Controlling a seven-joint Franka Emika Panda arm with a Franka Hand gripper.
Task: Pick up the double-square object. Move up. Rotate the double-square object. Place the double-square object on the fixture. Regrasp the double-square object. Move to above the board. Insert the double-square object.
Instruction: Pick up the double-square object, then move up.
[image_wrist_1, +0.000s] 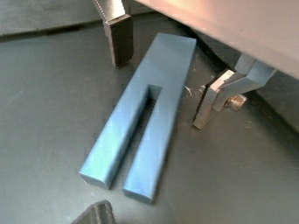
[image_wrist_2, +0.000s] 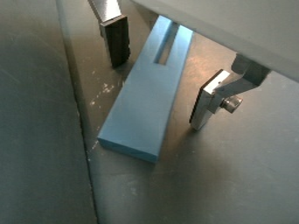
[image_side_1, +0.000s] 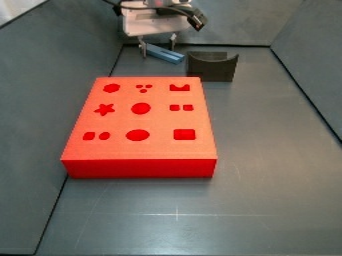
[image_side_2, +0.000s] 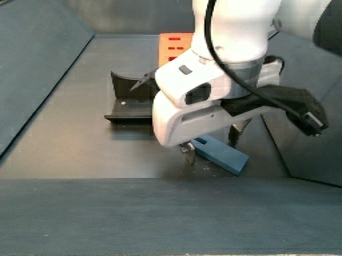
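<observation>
The double-square object (image_wrist_1: 138, 122) is a slim blue-grey bar with a long slot, lying flat on the grey floor. It also shows in a wrist view (image_wrist_2: 146, 87) and in both side views (image_side_1: 162, 52) (image_side_2: 217, 154). My gripper (image_wrist_1: 158, 74) is open and straddles the bar near its middle, one finger (image_wrist_1: 117, 42) on each side with a gap to the bar; it also shows in a wrist view (image_wrist_2: 158, 74). The red board (image_side_1: 140, 125) lies in the middle. The dark fixture (image_side_1: 213, 65) stands behind the board, beside the gripper (image_side_1: 160, 47).
Grey walls enclose the floor. In a side view the fixture (image_side_2: 130, 98) sits to the left of the arm and a strip of the board (image_side_2: 175, 43) shows behind it. The white arm body (image_side_2: 214, 95) hides much of the scene.
</observation>
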